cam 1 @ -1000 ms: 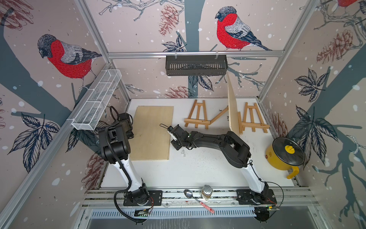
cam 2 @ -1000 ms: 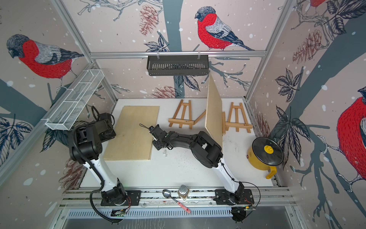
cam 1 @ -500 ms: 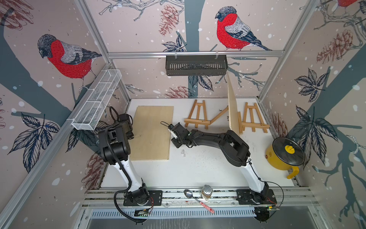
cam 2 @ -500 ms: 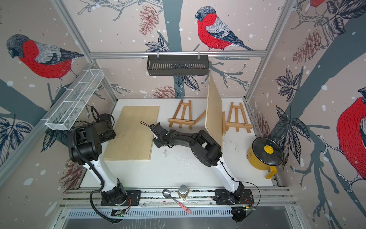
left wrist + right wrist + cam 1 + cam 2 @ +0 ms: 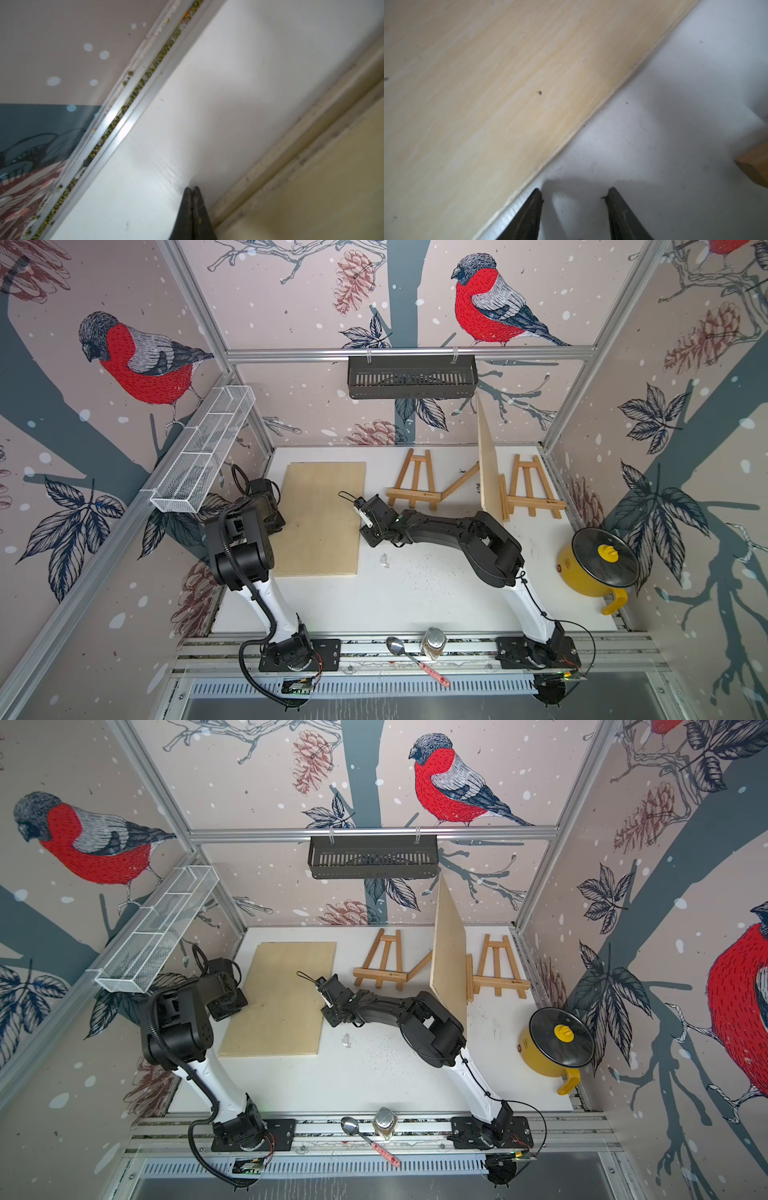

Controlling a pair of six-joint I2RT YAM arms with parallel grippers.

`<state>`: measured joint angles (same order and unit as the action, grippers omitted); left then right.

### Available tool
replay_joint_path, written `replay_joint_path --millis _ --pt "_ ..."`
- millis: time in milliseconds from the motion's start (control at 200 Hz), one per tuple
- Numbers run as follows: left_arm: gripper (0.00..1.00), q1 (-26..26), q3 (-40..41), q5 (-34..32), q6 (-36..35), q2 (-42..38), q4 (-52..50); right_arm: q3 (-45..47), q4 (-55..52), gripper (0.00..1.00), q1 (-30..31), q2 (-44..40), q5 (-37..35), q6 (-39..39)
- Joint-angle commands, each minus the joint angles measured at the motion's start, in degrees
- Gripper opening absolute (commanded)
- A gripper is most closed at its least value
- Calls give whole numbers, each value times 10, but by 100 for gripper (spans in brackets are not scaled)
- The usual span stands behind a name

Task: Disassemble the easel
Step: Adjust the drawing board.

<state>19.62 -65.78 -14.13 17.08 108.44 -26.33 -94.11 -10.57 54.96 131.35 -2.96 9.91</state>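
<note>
**Beside the flat panel: right jaws empty, one board not yet down**

Along the right-hand edge of the flat plywood panel (image 5: 320, 518), the right arm (image 5: 436, 526) reaches low across the bench (image 5: 415, 597). Its jaws stand partly apart with nothing between them. The wrist view shows one tip at the panel's edge and the other over bare bench, so the panel is not held. It lies flat under its own weight, well apart from the easels, where it cannot tip and leaves the back row free.

The left arm (image 5: 239, 539) is folded at the panel's opposite side. Its jaws are pressed together and empty, with the tips over the strip of bench between the panel and the wall rail (image 5: 128, 116). It is nudging the panel to the right.

The task's things are at the back of the bench. The centre easel (image 5: 413, 485) carries no panel. A wooden strut (image 5: 459, 486) angles from beside its foot toward the upright plywood panel (image 5: 488, 464). That panel stands on its edge just beside the right easel (image 5: 530, 489). Whether it leans on that easel's ledge or on the strut, I cannot tell. Judged from this, the upright panel is what is left to take down. Being tall and thin, it could topple if nudged low down.
</note>
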Motion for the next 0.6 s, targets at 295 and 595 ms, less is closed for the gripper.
replay_joint_path --millis 295,595 --pt "0 8 -3 87 2 -27 -148 11 -90 53 -8 11 9 -1" --pt "0 12 -25 77 -2 -28 -152 -15 -103 54 -12 29 -32 9"
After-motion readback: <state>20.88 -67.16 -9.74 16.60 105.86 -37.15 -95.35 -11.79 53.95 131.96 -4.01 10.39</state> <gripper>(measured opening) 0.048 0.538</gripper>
